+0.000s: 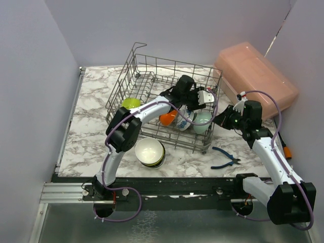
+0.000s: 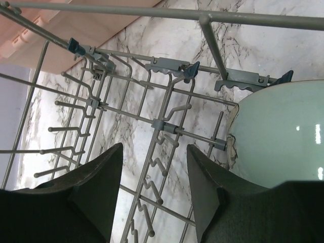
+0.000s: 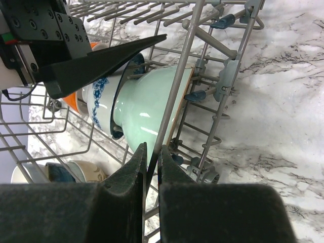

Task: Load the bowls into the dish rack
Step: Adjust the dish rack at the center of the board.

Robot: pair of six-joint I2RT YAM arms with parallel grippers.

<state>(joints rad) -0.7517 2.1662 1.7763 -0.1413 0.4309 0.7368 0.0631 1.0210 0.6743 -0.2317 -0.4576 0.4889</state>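
Mint bowl (image 3: 147, 106): inside the dish rack (image 1: 147, 81), at its front right corner, standing on edge between the tines; its axis runs roughly level, along the rack's front wall; foot towards the blue-patterned bowl (image 3: 98, 109), mouth towards the rack's right wall. The blue-patterned one also stands on edge, close against that foot; the orange bowl (image 1: 167, 119) comes next in the row, mostly covered by my left arm from above, so I cannot tell its tilt. The lime bowl (image 1: 130, 103) sits in the rack's front left corner, partly cut off by wires; which way it faces is unclear. Outside the rack, on the marble table (image 1: 91, 111) just beside the front wall, a stack (image 1: 149, 152) stands mouth up, white inside on top; I cannot count what lies under it.

My left gripper (image 2: 154, 152) hangs above the rack floor, close beside the mint rim; fingers parted, nothing between them; from above its fingertips are hard to make out. My right gripper (image 3: 152, 158) is at the right wall from outside, fingers almost together on the wall's top rail; the contact itself is lost in the dark slit between them.

A pink box (image 1: 255, 81) lies at the table's far right; blue-handled pliers (image 1: 225, 158) lie in front of the rack's right corner.
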